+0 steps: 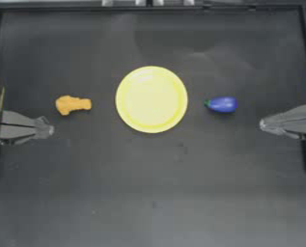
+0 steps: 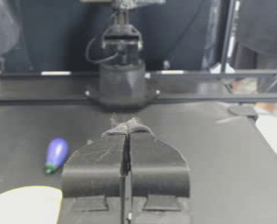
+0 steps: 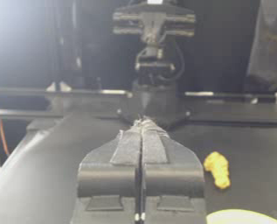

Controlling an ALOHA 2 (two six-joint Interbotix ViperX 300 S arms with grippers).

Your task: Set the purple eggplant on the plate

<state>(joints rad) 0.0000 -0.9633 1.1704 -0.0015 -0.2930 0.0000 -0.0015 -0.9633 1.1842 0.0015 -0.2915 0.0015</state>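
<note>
We see the plate (image 1: 151,99) mid-surface (image 1: 148,193), bare. Eggplant (image 1: 222,104) lies just off its rim at 3 o'clock, not touching. Orange lump (image 1: 72,104) sits at 9 o'clock, apart from the plate. Left end effector (image 1: 47,129) parked at left edge, clenched on nothing. Right end effector (image 1: 263,125) parked at right edge, likewise clenched, empty.
</note>
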